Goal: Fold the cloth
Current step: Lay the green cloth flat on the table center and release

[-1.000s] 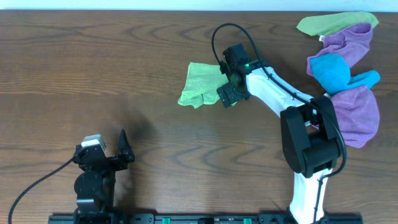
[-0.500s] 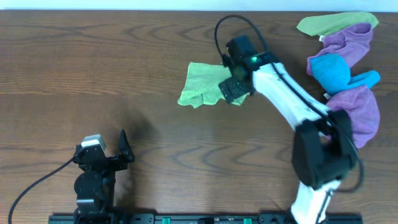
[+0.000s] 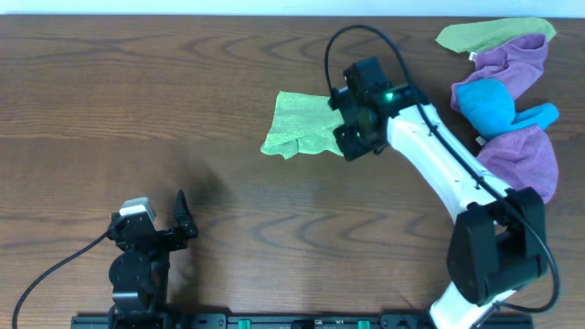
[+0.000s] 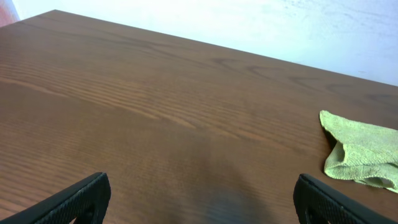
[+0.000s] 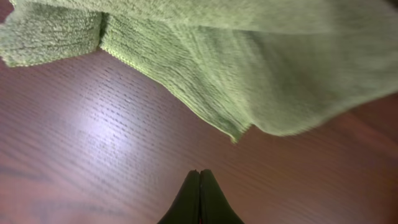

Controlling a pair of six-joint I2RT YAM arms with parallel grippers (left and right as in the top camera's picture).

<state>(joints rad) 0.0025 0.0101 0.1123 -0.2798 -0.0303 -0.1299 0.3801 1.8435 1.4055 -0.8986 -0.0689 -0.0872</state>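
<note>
A light green cloth (image 3: 297, 128) lies crumpled and partly doubled over on the wooden table (image 3: 137, 100), back centre. My right gripper (image 3: 353, 144) sits at the cloth's right edge with its jaws pressed together. In the right wrist view the shut gripper (image 5: 199, 172) points at bare wood just short of the cloth's (image 5: 249, 62) hem, with nothing between the tips. My left gripper (image 3: 178, 219) rests near the front left, far from the cloth. Its black fingers (image 4: 81, 198) stand wide apart, and the cloth (image 4: 364, 155) shows at the far right of that view.
A heap of other cloths lies at the back right corner: a green one (image 3: 494, 35), a purple one (image 3: 512, 62), a blue one (image 3: 494, 105) and another purple one (image 3: 528, 164). The right arm's white link (image 3: 439, 164) crosses the table beside the heap.
The right gripper has snapped shut, empty, and the right arm has shifted slightly right along the cloth's edge. The left arm has not moved.
</note>
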